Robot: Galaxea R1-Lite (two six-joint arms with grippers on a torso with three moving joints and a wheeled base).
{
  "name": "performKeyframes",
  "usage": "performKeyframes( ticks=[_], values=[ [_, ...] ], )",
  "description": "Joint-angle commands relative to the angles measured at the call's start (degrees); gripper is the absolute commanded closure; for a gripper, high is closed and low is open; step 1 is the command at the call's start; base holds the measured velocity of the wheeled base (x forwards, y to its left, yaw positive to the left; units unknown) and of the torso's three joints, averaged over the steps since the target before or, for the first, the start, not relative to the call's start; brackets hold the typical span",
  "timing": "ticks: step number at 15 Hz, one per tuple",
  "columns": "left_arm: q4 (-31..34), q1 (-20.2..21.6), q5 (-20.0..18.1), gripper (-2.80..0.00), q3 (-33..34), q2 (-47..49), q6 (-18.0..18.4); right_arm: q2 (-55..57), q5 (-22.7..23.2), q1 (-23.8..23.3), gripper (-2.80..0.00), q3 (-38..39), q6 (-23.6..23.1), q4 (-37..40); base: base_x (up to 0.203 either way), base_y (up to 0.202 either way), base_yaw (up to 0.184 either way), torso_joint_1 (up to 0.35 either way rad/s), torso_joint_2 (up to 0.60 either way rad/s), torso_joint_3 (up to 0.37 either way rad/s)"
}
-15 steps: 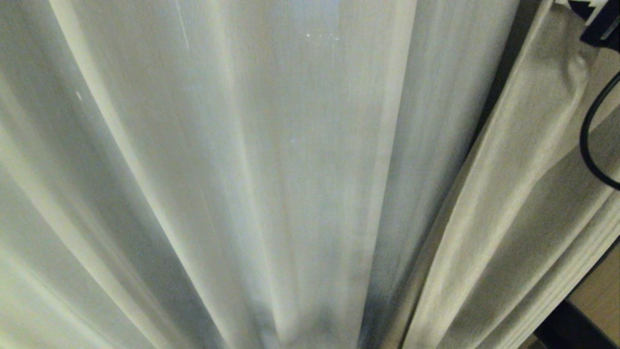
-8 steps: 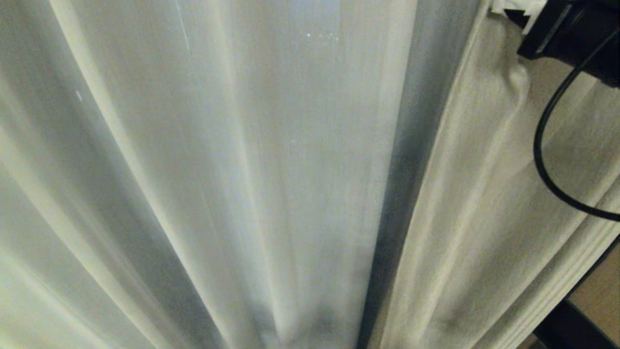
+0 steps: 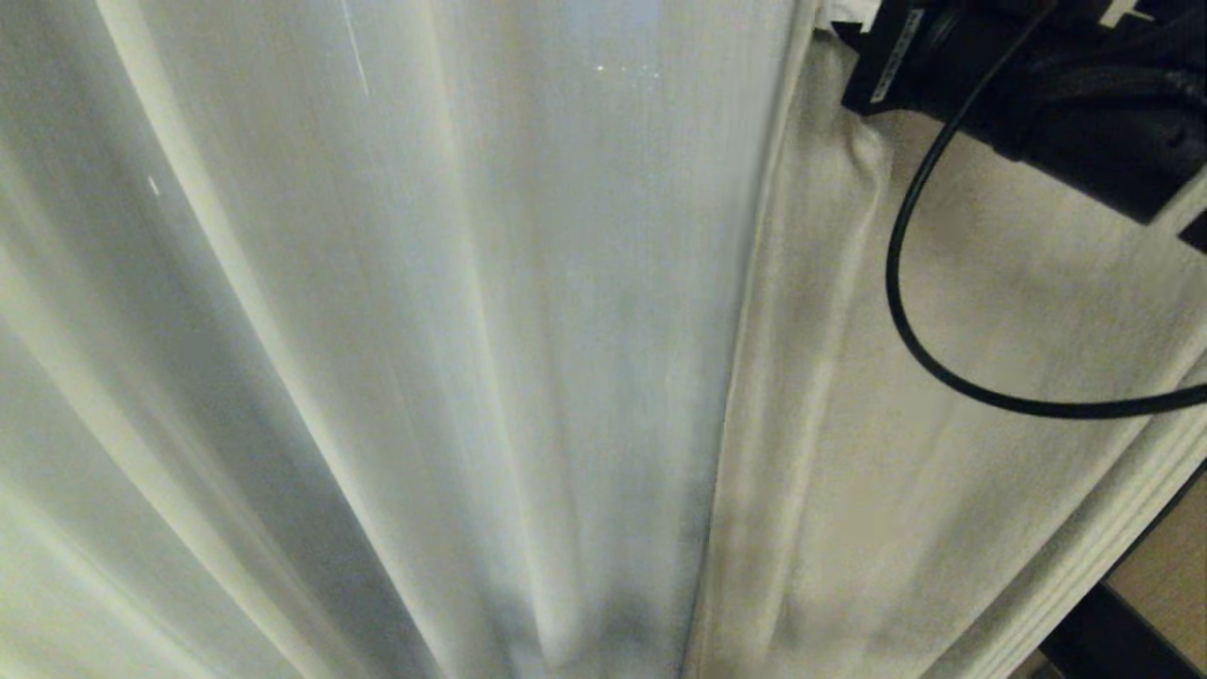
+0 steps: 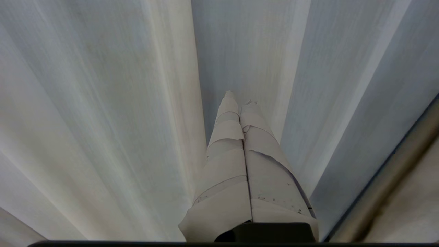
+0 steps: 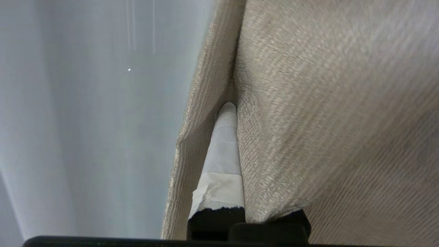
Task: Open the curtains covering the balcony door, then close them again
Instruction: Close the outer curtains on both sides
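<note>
A cream woven curtain [image 3: 943, 490] hangs on the right of the head view, its straight edge overlapping a sheer white curtain [image 3: 424, 330] that fills the rest. My right gripper [image 3: 849, 13] is at the top right, shut on the woven curtain's edge. In the right wrist view that gripper [image 5: 236, 113] shows one taped finger [image 5: 223, 151] against the curtain [image 5: 325, 103], with the other finger hidden behind the fabric. My left gripper [image 4: 240, 97] is shut and holds nothing, pointing at the sheer pleats [image 4: 103, 103]. The balcony door is hidden behind the fabric.
A black cable [image 3: 905, 311] loops down from the right arm in front of the woven curtain. A strip of brown floor [image 3: 1169, 575] and a dark object [image 3: 1103, 641] show at the lower right corner.
My right arm has moved left across the head view, drawing the woven curtain's edge with it. The dark gap beside the sheer fabric has closed. The left arm stays still.
</note>
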Motion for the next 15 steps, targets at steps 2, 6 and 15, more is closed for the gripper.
performKeyframes(
  ticks=[2, 6, 15],
  values=[
    [0.0, 0.0, 0.0, 0.0, 0.0, 0.0, 0.0, 3.8, -3.2, 4.2, 0.0, -2.6, -0.7, -0.2, 0.0, 0.0, 0.0, 0.0, 0.0, 0.0],
    [0.0, 0.0, 0.0, 0.0, 0.0, 0.0, 0.0, 7.0, -5.1, 8.1, 0.0, -6.7, -1.0, 0.2, 0.0, 0.0, 0.0, 0.0, 0.0, 0.0],
    [0.0, 0.0, 0.0, 0.0, 0.0, 0.0, 0.0, 12.2, -5.7, 13.0, 0.0, -11.0, -4.6, 0.3, 0.0, 0.0, 0.0, 0.0, 0.0, 0.0]
  ],
)
